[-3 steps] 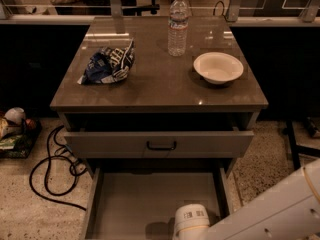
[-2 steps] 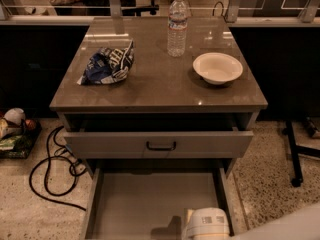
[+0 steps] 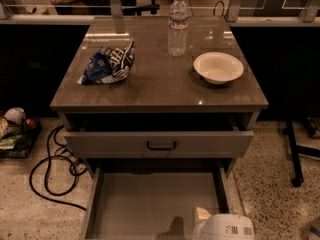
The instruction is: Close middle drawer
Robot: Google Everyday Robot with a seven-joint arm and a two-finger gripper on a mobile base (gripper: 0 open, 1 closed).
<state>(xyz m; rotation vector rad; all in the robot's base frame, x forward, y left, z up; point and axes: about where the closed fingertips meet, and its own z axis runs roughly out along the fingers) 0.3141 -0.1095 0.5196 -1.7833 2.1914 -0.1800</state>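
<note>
Middle drawer [image 3: 150, 204]: smooth grey-beige shallow tray, pulled far out below the top drawer.
Top drawer [image 3: 110, 145]: flat front, black bar handle [image 3: 161, 145], slightly open.
Cabinet top [image 3: 160, 91]: glossy; crumpled chip bag [image 3: 107, 64] left, clear water bottle [image 3: 178, 25] near the middle, round white bowl [image 3: 218, 67] right.
Floor: black cable [image 3: 47, 171], left.
Gripper [image 3: 225, 227]: white rounded housing over the tray's front right corner; how far open cannot be told.
Change: gripper has shifted right; drawer unmoved.

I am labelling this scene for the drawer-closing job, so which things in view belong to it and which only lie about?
For the job: middle drawer, pulled far out; gripper, at the bottom edge, by that drawer's right front corner.

Only lying about: water bottle, bowl, crumpled bag on the cabinet top; top drawer, slightly open; cable on the floor.
</note>
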